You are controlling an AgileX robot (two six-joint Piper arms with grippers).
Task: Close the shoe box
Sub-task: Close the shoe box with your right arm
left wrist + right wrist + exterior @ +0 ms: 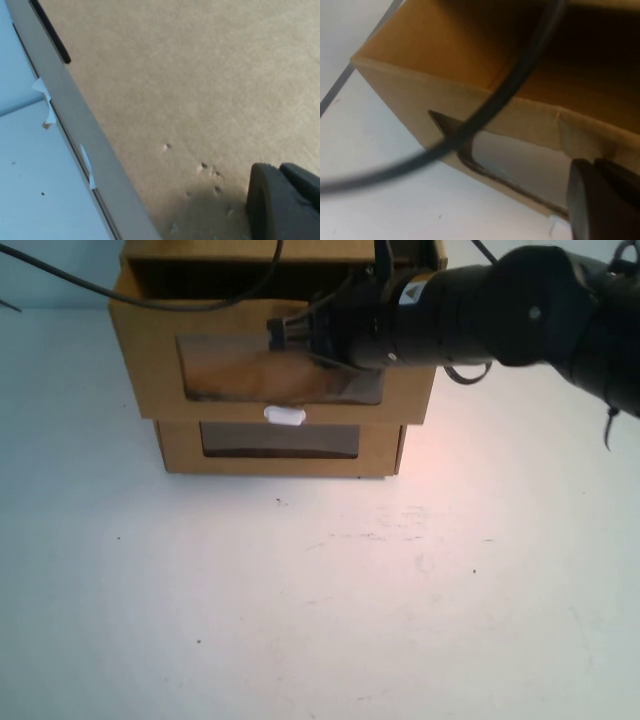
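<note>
Two brown boxes are stacked at the table's far side. The upper one is the shoe box (150,360). Its drawer is pulled out toward me, open at the top, with a clear window (240,375) and a white pull tab (284,416) below it. My right gripper (290,335) is shut, with its tips at the drawer's front, near the top edge above the window. The right wrist view shows the drawer front (410,90) and the gripper (594,167). My left gripper (280,172) is shut, close against a flat cardboard face (200,75). It is hidden in the high view.
The matching lower box (180,450), with its own window (280,440), sits closed under the shoe box. A black cable (150,300) runs across the open drawer top. The white table (320,600) stretches in front of the boxes.
</note>
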